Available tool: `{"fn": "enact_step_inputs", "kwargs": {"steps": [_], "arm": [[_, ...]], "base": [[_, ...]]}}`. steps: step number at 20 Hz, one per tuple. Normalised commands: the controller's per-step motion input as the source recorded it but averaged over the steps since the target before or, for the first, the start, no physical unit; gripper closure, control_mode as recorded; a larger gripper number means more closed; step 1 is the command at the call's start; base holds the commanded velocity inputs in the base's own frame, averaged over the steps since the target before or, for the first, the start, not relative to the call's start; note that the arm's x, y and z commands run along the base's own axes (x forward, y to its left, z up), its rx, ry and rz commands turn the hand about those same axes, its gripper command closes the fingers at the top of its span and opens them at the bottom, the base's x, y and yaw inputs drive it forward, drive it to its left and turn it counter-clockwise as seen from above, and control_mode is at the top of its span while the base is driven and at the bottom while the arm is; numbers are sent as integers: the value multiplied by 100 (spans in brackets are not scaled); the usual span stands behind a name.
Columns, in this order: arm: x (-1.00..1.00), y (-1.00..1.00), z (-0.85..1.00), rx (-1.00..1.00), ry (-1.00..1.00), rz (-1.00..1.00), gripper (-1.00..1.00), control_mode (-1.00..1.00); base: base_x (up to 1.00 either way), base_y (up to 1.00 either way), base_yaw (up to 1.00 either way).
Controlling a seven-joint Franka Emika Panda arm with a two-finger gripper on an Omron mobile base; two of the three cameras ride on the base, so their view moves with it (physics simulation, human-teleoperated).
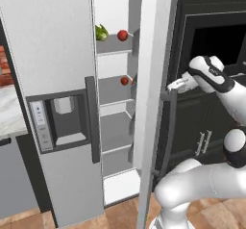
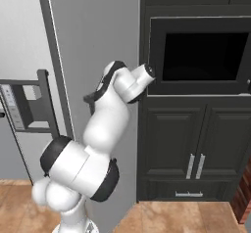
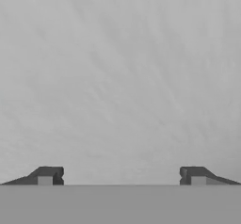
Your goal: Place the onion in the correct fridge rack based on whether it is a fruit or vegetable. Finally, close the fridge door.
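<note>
With fingers spread, the gripper seems pressed on the fridge door; pushing off-centre, it may slip.

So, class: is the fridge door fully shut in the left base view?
No: the fridge door stands ajar, showing the onion on the fridge rack.

Gripper: in the hand view we see just the two dark tips, spread wide, their lower parts hidden behind a plain grey band.
Door: in the left base view we see it edge-on; the gripper's fingers show beside it, but whether they touch it we cannot tell.
Orange-red ball: in full view on the shelf below the onion.
Green item: beside the onion, half covered by the left door; too small for us to name.
</note>
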Motion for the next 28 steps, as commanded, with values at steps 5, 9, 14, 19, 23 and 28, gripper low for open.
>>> {"fn": "enact_step_inputs", "kwargs": {"steps": [5,9,14,19,23,28], "arm": [[34,100,0,-12,-29,-3,-100,-100],[63,84,0,-2,-21,-16,-100,-100],[81,55,0,0,-13,-19,-100,-100],[82,34,-7,0,-16,-20,-100,-100],[86,23,-12,0,-14,-23,-100,-100],[2,1,-17,0,-14,-32,-100,-100]], "base": [[0,0,0],[0,0,0],[0,0,0],[0,0,0],[0,0,0],[0,0,0]]}}
